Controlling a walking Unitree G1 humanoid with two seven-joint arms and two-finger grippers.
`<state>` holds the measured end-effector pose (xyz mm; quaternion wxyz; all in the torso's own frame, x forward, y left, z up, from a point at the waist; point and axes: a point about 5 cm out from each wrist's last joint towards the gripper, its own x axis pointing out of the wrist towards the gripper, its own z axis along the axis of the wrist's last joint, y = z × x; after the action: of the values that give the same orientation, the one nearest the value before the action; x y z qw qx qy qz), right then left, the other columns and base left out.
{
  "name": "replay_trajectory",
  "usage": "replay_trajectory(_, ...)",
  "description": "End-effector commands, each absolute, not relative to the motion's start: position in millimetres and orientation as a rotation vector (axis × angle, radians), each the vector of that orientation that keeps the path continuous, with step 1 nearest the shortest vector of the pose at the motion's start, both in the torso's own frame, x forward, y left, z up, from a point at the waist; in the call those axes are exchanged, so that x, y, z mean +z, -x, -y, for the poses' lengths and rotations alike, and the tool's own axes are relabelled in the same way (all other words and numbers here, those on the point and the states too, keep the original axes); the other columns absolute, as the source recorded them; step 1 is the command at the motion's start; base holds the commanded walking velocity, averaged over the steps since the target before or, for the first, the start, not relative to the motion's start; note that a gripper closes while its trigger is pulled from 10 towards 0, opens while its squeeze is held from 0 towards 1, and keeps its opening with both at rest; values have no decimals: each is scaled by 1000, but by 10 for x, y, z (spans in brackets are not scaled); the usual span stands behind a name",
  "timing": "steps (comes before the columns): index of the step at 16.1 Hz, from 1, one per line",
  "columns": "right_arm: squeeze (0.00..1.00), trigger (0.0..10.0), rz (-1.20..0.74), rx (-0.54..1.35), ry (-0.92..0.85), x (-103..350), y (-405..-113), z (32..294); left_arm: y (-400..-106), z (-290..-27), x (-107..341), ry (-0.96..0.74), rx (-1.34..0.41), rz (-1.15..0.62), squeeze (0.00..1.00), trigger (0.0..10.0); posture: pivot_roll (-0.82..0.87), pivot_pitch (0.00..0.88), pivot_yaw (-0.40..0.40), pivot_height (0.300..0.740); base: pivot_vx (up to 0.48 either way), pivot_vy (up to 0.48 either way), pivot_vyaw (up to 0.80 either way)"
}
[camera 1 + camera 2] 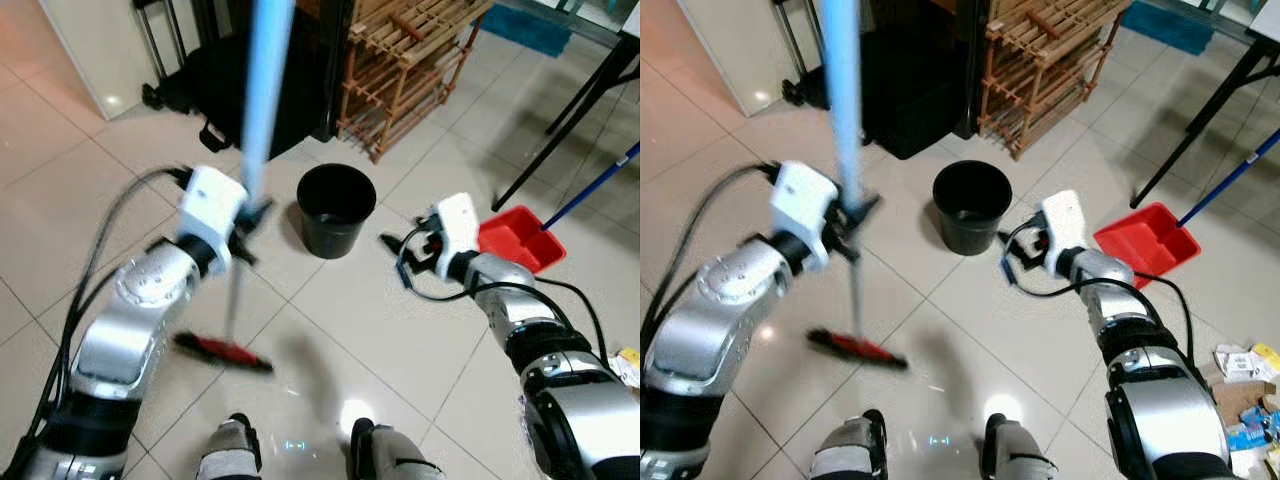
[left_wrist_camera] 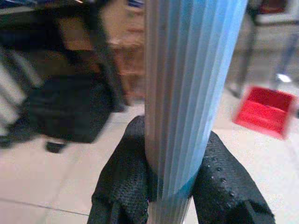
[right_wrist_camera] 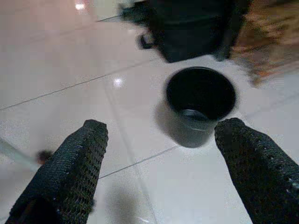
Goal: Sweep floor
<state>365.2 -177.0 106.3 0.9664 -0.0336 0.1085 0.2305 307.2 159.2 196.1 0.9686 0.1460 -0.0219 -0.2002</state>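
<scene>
The left gripper (image 1: 250, 222) pinches the broom (image 1: 262, 90), its red head (image 1: 222, 351) on the near tiles, so sweeping looks underway; the right gripper (image 3: 159, 172) hangs spread; the black bin (image 1: 335, 209) and red dustpan (image 1: 520, 238) wait unused beyond.

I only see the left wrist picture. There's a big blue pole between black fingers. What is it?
Observer: A broom; the left gripper holds its blue handle, and its red head rests on the tiled floor.
Operator: Is there a bin?
Observer: Yes, a black bucket stands on the tiles ahead, between the arms.
Operator: What's the other hand doing?
Observer: The right gripper hangs open, holding nothing, pointing toward the bucket.
</scene>
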Motion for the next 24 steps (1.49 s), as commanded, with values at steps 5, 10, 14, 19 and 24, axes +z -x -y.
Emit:
replay_trajectory(5,0,10000,-185,363,-50,997,-3650,1698,-2985,-1293,1898,-25,-565,87,0,10000,74,208,-18,740,0,0,0)
replay_trajectory(10,0,10000,-198,492,-136,874,-3570,1336,-2690,-1129,1645,166,-923,-26,0,10000,68,178,-13,740,0,0,0)
replay_trajectory(14,0,10000,-193,528,-161,881,-3568,1200,-2933,-1275,1669,52,-694,20,0,10000,68,156,-15,740,0,0,0)
replay_trajectory(19,0,10000,-190,512,-164,900,-3588,1202,-3062,-1305,1728,-61,-532,66,0,10000,70,158,-20,740,0,0,0)
replay_trajectory(24,0,10000,-165,348,-89,943,-3650,1328,-3243,-1752,1528,-137,-26,66,0,10000,68,140,-12,740,0,0,0)
